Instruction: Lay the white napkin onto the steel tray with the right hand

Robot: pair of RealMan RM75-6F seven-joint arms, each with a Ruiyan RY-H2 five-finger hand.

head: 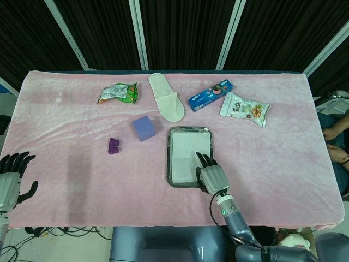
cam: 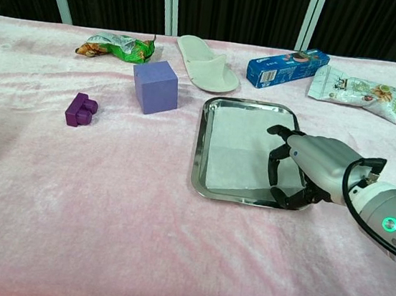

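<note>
The white napkin [head: 188,150] [cam: 238,146] lies flat inside the steel tray [head: 169,158] [cam: 199,148] in the middle of the pink table. My right hand [head: 211,176] [cam: 310,173] hovers over the tray's near right corner. Its fingers are arched and apart, the tips at the napkin's near right edge, and they grip nothing. My left hand [head: 11,177] shows only in the head view. It hangs off the table's near left corner with its fingers spread and nothing in it.
A purple cube [head: 144,128] [cam: 155,86] and a small purple block [head: 113,146] sit left of the tray. Along the far side lie a green snack bag [head: 118,93], a white slipper [head: 166,97], a blue biscuit box [head: 210,96] and a white snack bag [head: 245,110].
</note>
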